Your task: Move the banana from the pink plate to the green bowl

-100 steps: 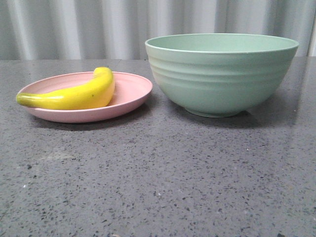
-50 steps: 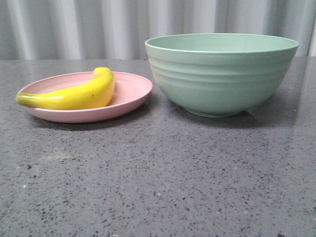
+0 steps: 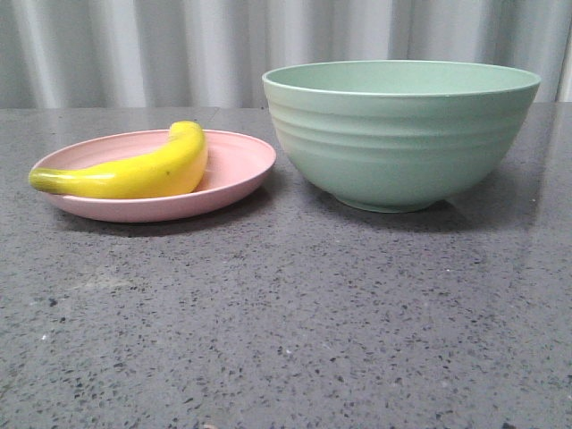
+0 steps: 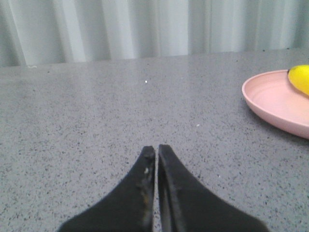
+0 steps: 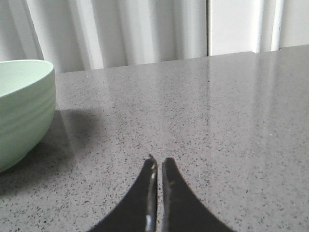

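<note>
That banana (image 3: pixel 134 172) sitting on the pink plate (image 3: pixel 234 170) looks light, hard and kinda slick, so I'd pinch its fat middle, though both the left gripper (image 4: pixel 156 150) and right gripper (image 5: pixel 158 162) are pinched closed on nothing.

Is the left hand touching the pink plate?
Apart. The left wrist view shows the left hand closed over bare table, with open table between it and the pink plate.

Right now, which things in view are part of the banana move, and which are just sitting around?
Part of the job:
- banana, lying on the pink plate
- green bowl, right of the plate
- left gripper and right gripper, fingers together, holding nothing

Just there:
- grey speckled table
- pale curtain behind
</note>
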You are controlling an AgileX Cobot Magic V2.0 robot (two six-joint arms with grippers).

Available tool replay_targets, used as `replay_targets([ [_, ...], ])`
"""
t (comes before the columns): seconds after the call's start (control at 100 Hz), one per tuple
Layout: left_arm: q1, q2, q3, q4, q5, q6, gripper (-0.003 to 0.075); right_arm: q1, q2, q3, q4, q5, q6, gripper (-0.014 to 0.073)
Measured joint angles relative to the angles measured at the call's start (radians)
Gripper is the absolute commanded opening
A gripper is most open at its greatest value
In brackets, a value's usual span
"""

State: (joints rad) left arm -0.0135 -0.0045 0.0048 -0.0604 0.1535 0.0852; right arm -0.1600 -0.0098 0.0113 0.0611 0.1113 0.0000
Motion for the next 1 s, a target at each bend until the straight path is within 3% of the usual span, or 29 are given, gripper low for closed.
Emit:
replay_targets([
  [1.0,0.000,0.000,0.000,0.000,-0.011,0.000,-0.0020,0.000,0.000,0.000,0.000,0.006,0.000,-0.0062],
])
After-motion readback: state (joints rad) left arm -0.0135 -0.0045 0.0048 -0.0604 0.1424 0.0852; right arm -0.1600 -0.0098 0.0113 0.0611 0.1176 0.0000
